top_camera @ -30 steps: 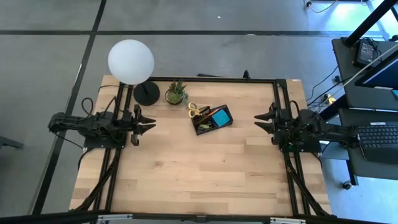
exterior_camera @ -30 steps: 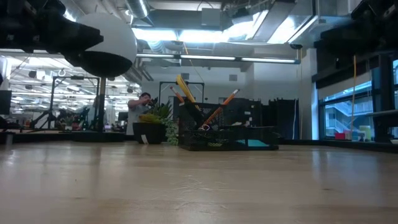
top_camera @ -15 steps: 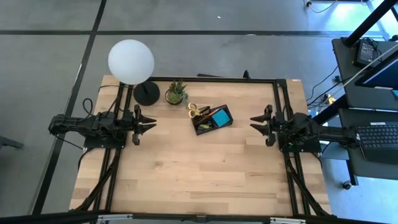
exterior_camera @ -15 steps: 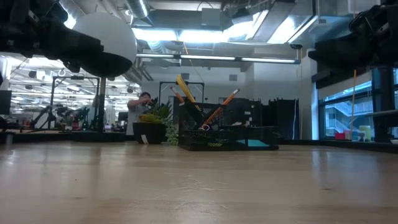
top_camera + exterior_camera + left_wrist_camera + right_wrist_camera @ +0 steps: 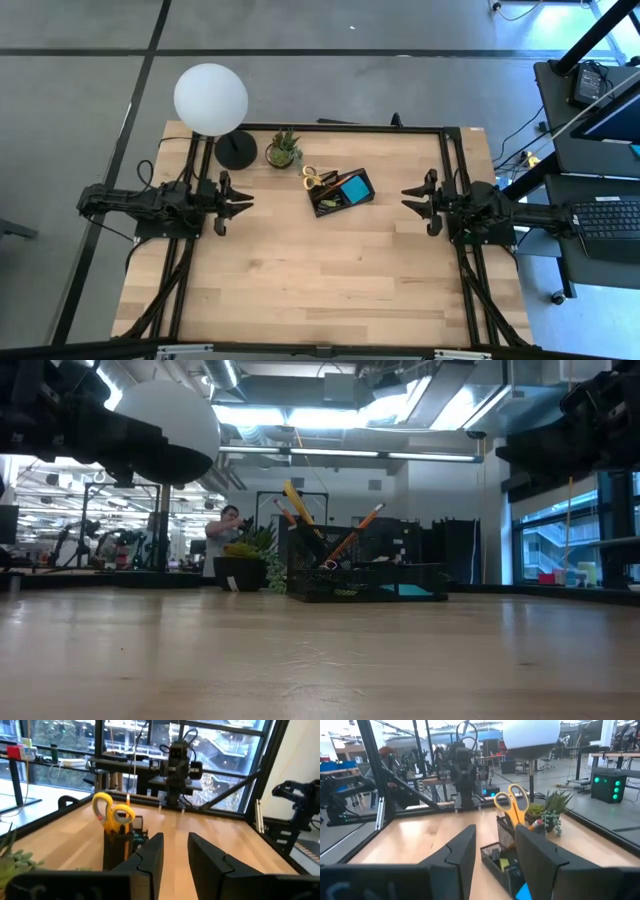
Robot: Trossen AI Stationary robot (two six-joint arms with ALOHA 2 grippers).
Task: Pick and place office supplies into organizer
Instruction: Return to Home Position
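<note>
Parking the arms looks like all that's left here. Left gripper (image 5: 240,202) hovers well left of the organizer (image 5: 346,206), fingers apart, nothing in them. Lamp base (image 5: 236,150) and potted plant (image 5: 283,150) sit just beyond the organizer's left end. Inside it, the yellow scissors (image 5: 314,178) stand upright at the left end and the blue sticky pad (image 5: 352,190) lies toward the right. Right gripper (image 5: 412,197) hangs off the organizer's right side, also released and empty. It's the closer of the two, so I'd guess a sloppy swing could clip the organizer and tip the scissors.
</note>
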